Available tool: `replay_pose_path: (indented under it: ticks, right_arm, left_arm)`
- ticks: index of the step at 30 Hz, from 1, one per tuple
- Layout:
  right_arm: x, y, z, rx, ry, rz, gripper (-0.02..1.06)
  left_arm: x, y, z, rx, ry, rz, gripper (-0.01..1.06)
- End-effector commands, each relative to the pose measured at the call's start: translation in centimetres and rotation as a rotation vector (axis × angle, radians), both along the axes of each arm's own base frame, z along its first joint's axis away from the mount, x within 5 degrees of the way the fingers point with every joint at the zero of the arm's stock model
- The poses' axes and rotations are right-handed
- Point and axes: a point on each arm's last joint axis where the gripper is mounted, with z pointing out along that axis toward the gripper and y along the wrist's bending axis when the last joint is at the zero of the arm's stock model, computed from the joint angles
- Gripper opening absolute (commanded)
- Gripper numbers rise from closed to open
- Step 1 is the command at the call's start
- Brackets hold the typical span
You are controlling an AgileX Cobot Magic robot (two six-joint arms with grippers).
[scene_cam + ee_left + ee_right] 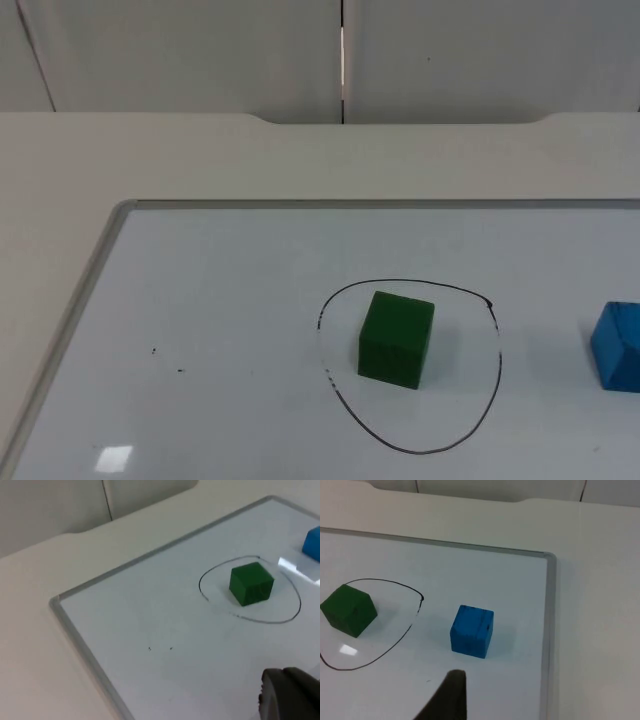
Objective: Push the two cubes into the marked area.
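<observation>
Right wrist view finds the solid blue cube (472, 631) just outside the hand-drawn black oval (395, 640) holding the green cube (348, 610); the jaws' state can't be told, so you'd best push squarely from its far side.

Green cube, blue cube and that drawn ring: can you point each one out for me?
green cube (396, 338): top view, on its front face.
blue cube (472, 631): right wrist view, on its front face.
drawn ring (498, 350): top view, on the line's right side.
</observation>
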Motion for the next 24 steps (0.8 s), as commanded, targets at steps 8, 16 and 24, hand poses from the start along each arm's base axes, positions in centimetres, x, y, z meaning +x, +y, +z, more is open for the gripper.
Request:
replay_pose_path:
  ticks: [8, 16, 24]
  right_arm:
    - [0.05, 0.05, -0.05, 0.004, -0.011, -0.004, 1.05]
    - [0.05, 0.05, -0.05, 0.004, -0.011, -0.004, 1.05]
    - [0.05, 0.05, -0.05, 0.004, -0.011, -0.004, 1.05]
  left_arm:
    - [0.15, 0.06, -0.61, 0.031, 0.010, 0.001, 0.00]
    - [0.15, 0.06, -0.61, 0.031, 0.010, 0.001, 0.00]
    - [0.16, 0.08, -0.62, 0.033, 0.010, 0.003, 0.00]
